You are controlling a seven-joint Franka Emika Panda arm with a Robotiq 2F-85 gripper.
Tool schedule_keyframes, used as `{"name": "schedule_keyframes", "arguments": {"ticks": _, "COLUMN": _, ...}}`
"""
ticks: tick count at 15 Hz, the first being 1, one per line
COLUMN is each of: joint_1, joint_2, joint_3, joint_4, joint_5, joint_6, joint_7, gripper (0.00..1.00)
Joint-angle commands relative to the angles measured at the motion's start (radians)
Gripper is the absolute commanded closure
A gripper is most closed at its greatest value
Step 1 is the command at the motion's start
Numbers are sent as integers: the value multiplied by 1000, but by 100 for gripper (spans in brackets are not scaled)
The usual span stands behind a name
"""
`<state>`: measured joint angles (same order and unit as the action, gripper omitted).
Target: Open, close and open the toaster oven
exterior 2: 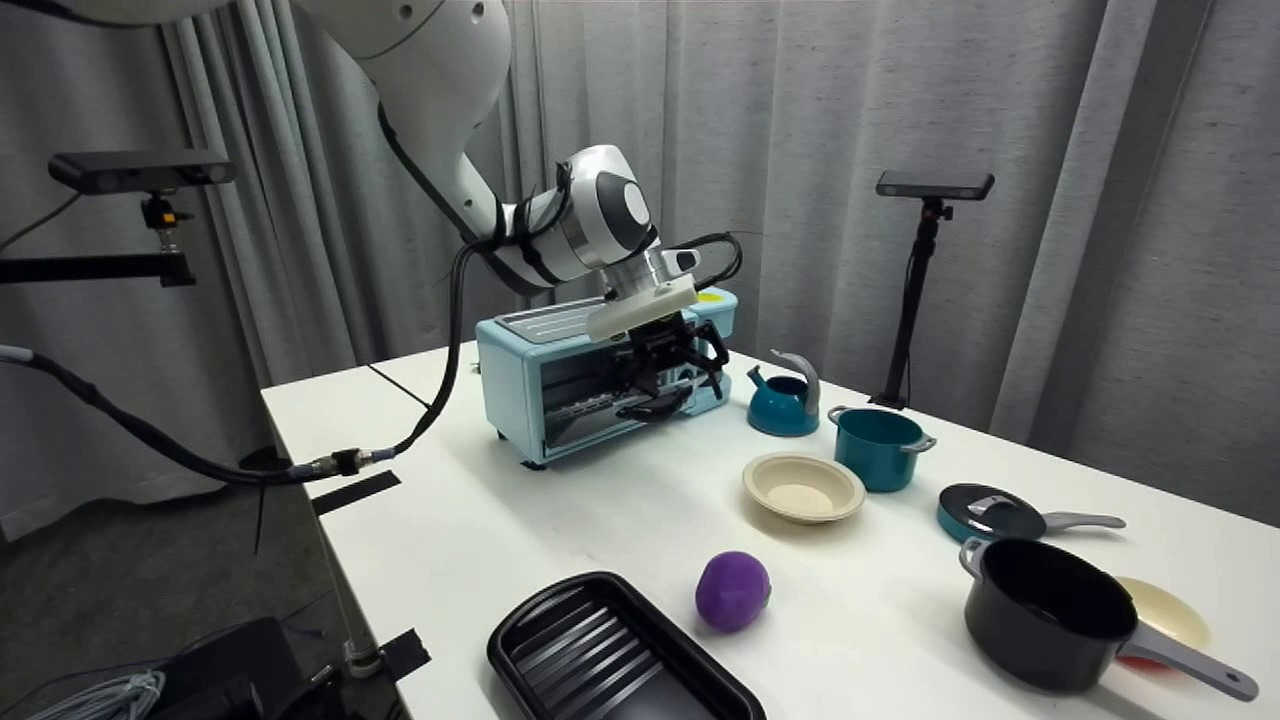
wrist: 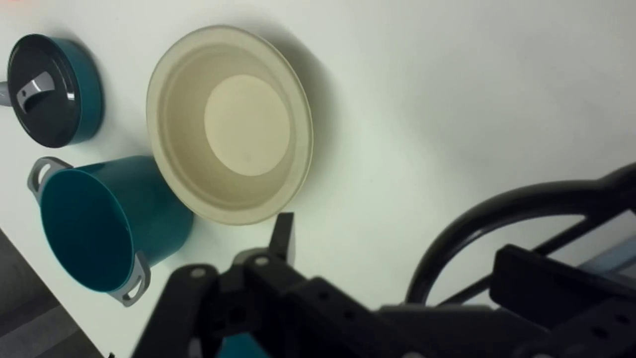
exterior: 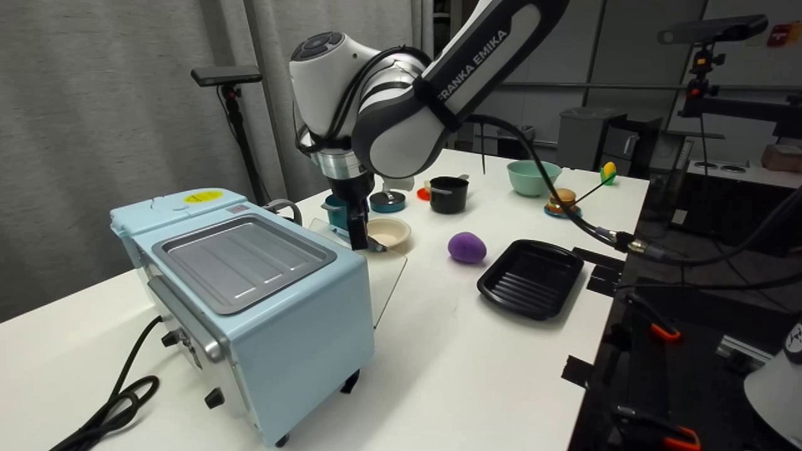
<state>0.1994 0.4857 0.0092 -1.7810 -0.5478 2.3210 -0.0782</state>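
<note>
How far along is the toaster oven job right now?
Done: on the toaster oven, the glass door stands partly open, tilted outward. In hand: nothing clamped; the open gripper is near the black handle. Left: likely closing and reopening, if this is the first opening; these pictures can't show which.

Grey curtains [exterior 2: 780,120] hang in folds behind the white table [exterior: 489,376] in both exterior views. The floor [exterior 2: 120,570] beside it is pretty dark. Past the table's far end in an exterior view it gets kinda dim: pale wall panels [exterior: 557,62], a rail [exterior: 633,86] across them, a grey bin [exterior: 581,141].
</note>
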Motion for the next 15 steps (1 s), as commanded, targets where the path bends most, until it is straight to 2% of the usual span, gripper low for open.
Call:
{"name": "schedule_keyframes", "arguments": {"ticks": 1, "joint_1": -1, "joint_2": 65, "joint_3": -8, "joint_4": 59, "joint_5": -9, "joint_6": -28, "joint_7": -25, "gripper": 0}}
{"name": "schedule_keyframes", "arguments": {"ticks": 5, "joint_1": 31, "joint_2": 95, "joint_3": -7, "joint_4": 60, "joint_5": -35, "joint_6": -39, "joint_7": 17, "gripper": 0}}
{"name": "schedule_keyframes", "arguments": {"ticks": 13, "joint_1": 8, "joint_2": 154, "joint_3": -5, "joint_4": 127, "joint_5": -57, "joint_6": -83, "joint_7": -25, "gripper": 0}}
{"name": "schedule_keyframes", "arguments": {"ticks": 15, "joint_1": 31, "joint_2": 175, "joint_3": 1, "joint_4": 122, "joint_5": -61, "joint_6": -94, "joint_7": 10, "gripper": 0}}
